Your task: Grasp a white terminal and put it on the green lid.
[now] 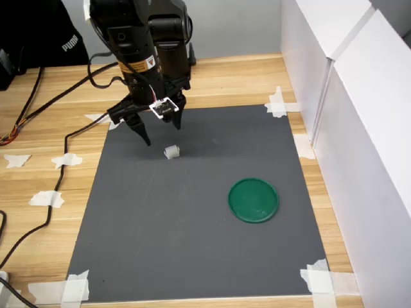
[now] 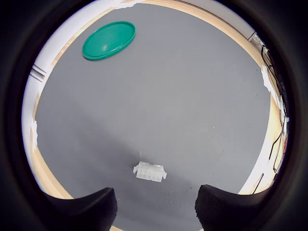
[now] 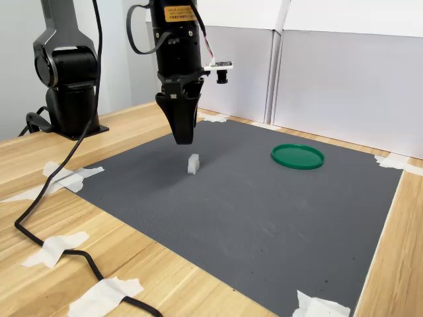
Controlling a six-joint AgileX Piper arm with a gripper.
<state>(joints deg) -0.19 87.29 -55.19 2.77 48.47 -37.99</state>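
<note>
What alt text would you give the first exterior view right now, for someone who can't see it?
A black robot arm's open gripper hangs just above a tiny white terminal lying on a dark grey mat taped to a wooden table. A round green lid lies empty on the mat toward the first exterior view's lower right, well apart from the terminal.

In the first exterior view you see the black arm's gripper (image 1: 160, 133) hanging above the dark grey rectangular mat (image 1: 192, 244), fingers spread and pointing down. The small whitish translucent plastic terminal (image 1: 171, 152) lies on the mat just below and slightly right of the fingertips; whether a fingertip touches it you cannot tell from this angle. The flat round dark green plastic lid (image 1: 253, 200) rests on the mat well apart from the terminal, toward the lower right. White tape pieces (image 1: 277, 102) fix the mat's corners to the light wooden table (image 1: 38, 173). Black cables (image 1: 48, 186) cross the table at left.
</note>
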